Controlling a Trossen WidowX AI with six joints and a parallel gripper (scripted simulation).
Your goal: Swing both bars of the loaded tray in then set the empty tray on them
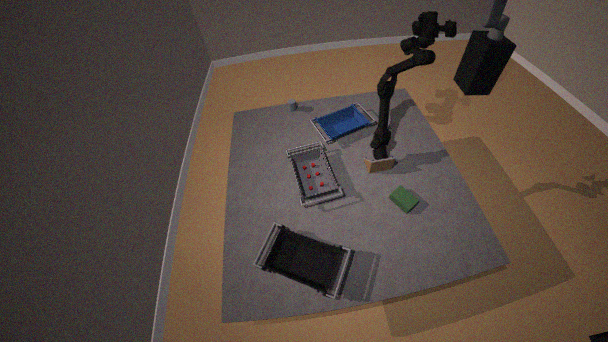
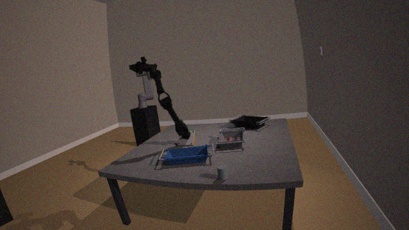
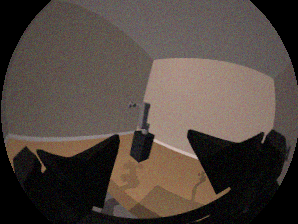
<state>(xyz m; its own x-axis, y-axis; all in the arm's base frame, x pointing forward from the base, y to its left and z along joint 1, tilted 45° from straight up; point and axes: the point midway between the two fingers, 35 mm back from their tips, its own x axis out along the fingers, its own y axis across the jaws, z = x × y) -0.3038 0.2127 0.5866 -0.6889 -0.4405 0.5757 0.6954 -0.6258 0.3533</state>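
The loaded tray (image 1: 301, 180) (image 2: 230, 145) is grey, holds several small red blocks (image 1: 313, 174) and stands mid-table. Its wire bars lie out over its two ends, one at the far end (image 1: 303, 148) and one at the near end (image 1: 324, 200). An empty blue tray (image 1: 344, 121) (image 2: 186, 155) lies just beyond it near the arm's base. An empty black tray (image 1: 305, 260) (image 2: 249, 121) lies at the other side. My gripper (image 1: 452, 28) (image 2: 132, 67) (image 3: 154, 136) is open and empty. It is raised high above the table, behind the arm's base, and points out into the room.
A small grey cylinder (image 1: 293, 106) (image 2: 221, 173) stands near a table edge. A green block (image 1: 404, 198) lies beside the arm's tan base (image 1: 380, 164) (image 2: 192, 137). A black box carrying a grey arm (image 1: 484, 62) (image 2: 145, 124) (image 3: 141, 144) stands on the floor beyond the table.
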